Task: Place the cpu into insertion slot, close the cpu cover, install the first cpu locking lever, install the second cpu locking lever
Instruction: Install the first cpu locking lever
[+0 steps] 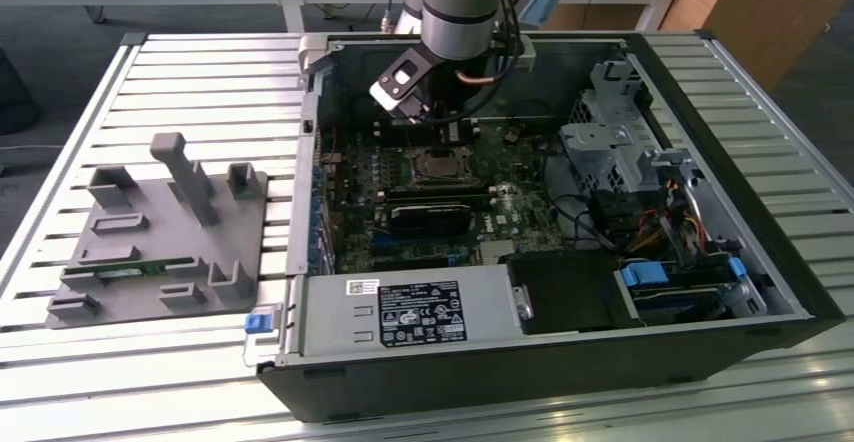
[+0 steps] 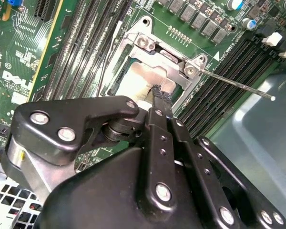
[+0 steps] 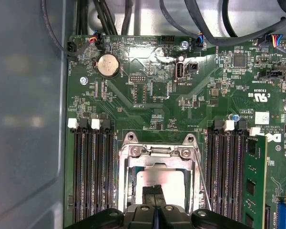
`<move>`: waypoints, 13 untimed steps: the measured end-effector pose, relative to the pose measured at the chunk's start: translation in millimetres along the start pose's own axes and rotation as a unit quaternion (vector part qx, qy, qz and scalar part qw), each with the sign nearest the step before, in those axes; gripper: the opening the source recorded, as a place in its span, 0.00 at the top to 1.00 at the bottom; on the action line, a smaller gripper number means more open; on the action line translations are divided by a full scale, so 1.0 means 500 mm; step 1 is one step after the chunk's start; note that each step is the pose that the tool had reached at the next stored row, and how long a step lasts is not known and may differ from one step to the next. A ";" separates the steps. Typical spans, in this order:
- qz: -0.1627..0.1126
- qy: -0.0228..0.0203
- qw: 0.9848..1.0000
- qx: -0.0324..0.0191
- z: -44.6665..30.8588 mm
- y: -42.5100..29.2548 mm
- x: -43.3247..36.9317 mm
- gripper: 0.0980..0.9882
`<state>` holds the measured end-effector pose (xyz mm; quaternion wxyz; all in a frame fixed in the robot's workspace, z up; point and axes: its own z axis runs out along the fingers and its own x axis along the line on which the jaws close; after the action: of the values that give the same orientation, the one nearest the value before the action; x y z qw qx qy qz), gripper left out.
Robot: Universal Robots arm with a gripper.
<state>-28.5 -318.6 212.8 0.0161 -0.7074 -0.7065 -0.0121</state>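
Directly beneath the end effector (image 3: 155,198), the cpu (image 3: 174,181), framed by the cpu cover (image 3: 157,163)

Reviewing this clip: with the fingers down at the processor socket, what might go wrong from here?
1. The shut fingers sit at the chip's metal top; whether they touch it is unclear. A hard or sideways push might shift or scratch it.
2. The thin lever sticks out free over the memory slots; the arm could snag or bend it.

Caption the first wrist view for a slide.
Hand over the cpu, framed by the cpu cover, on the green motherboard.
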 end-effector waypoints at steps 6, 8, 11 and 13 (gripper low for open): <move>0.000 0.000 1.000 0.000 -0.004 0.000 0.000 0.99; 0.000 0.000 1.000 0.000 -0.005 0.000 0.000 0.99; 0.000 0.000 1.000 0.000 -0.008 0.000 0.000 0.99; 0.000 0.000 1.000 0.000 -0.010 0.000 0.000 0.99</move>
<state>-28.5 -318.6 217.9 0.0161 -0.7074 -0.7066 -0.0121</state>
